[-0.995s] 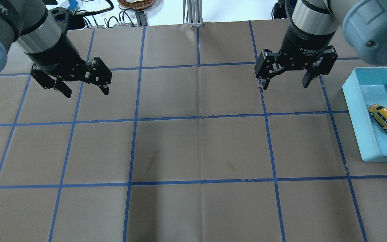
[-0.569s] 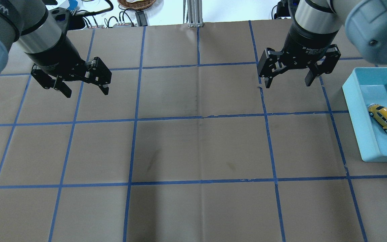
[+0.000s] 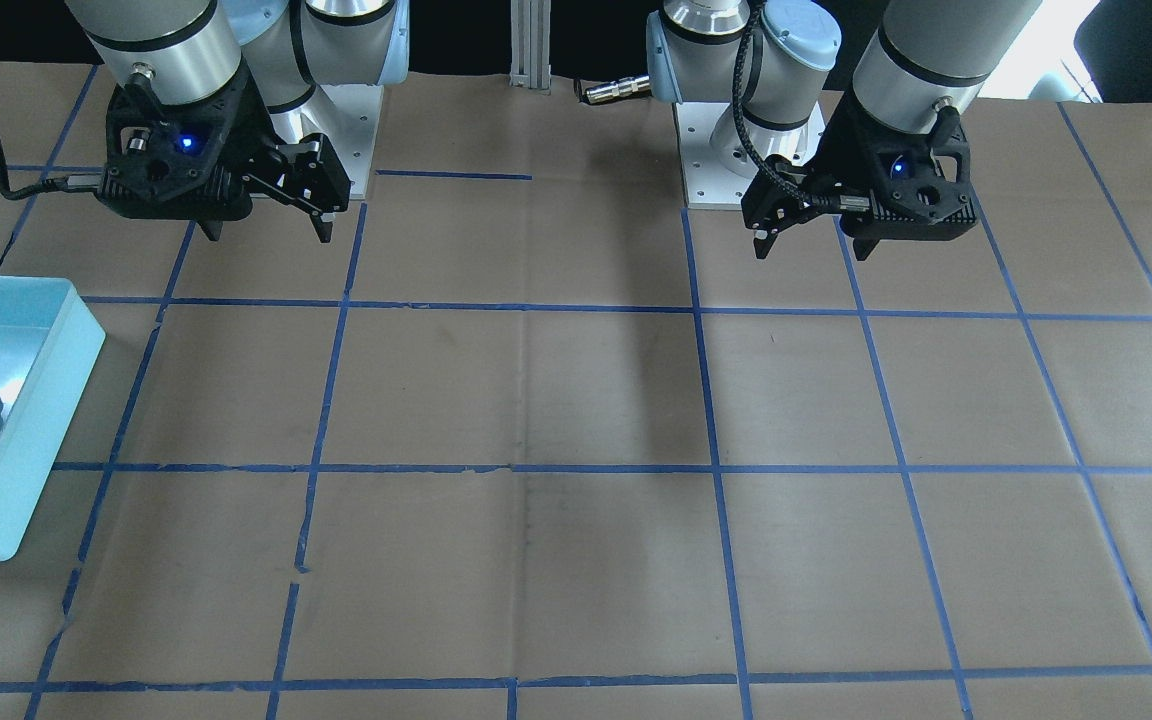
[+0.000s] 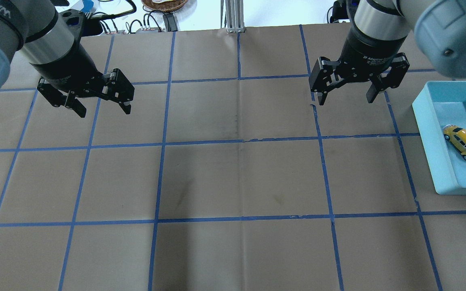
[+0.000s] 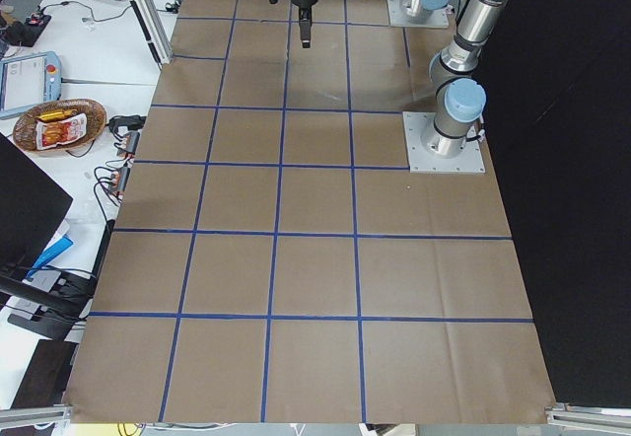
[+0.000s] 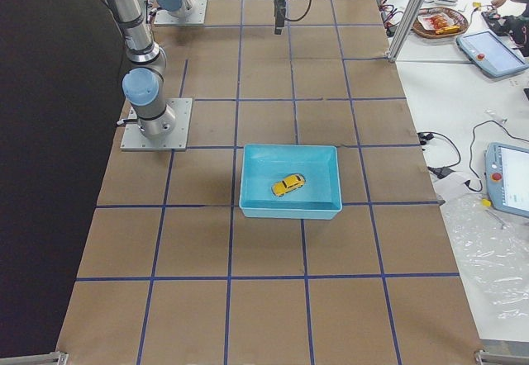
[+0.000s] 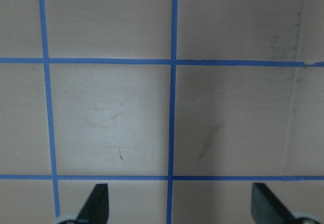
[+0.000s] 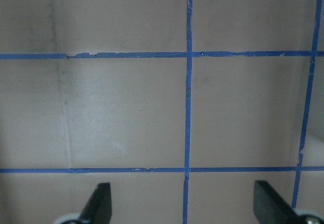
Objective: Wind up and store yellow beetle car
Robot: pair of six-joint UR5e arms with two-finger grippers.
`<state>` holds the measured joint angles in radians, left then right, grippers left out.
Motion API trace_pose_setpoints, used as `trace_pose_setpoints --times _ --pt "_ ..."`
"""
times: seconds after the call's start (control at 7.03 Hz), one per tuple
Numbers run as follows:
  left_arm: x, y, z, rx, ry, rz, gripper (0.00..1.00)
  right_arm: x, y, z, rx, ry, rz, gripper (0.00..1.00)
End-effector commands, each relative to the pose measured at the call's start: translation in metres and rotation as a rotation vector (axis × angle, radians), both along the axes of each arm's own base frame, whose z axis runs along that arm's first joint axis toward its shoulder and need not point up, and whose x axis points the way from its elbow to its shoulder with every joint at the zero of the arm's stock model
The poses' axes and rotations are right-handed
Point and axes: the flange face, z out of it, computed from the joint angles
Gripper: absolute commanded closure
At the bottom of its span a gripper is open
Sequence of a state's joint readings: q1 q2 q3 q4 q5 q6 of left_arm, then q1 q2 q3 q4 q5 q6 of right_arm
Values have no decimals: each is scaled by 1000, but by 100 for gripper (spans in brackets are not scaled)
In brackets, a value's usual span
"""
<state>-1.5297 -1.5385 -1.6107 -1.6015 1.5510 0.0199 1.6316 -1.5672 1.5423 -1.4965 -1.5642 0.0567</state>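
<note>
The right tool (image 4: pixel 345 101) hangs wide open and empty above the bench (image 4: pixel 233 178), near the light blue tray (image 4: pixel 426 137). In the tray sits the yellow beetle car (image 4: pixel 462 143), apart from the walls. The left tool (image 4: pixel 104 113), equally open and empty, hovers well apart. Storing looks complete; any retreat should rise straight, clear of the tray's rim. Both arms hold their wrists pointing steeply down.

The yellow beetle car (image 4: pixel 462 143), small, rounded and dark-windowed, sits apparently upright on its wheels inside the light blue tray (image 4: pixel 426 139), angled diagonally to its walls.
</note>
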Motion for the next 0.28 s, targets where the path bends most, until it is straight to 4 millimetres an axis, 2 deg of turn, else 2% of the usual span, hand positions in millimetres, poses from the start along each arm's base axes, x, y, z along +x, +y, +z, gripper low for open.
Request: trace_pose_setpoints --times 0.0,0.14 --pt "-1 0 0 -1 0 -1 0 0 0 1 -2 0 2 1" --pt "0 0 0 -1 0 0 0 -1 0 0 0 2 4 1"
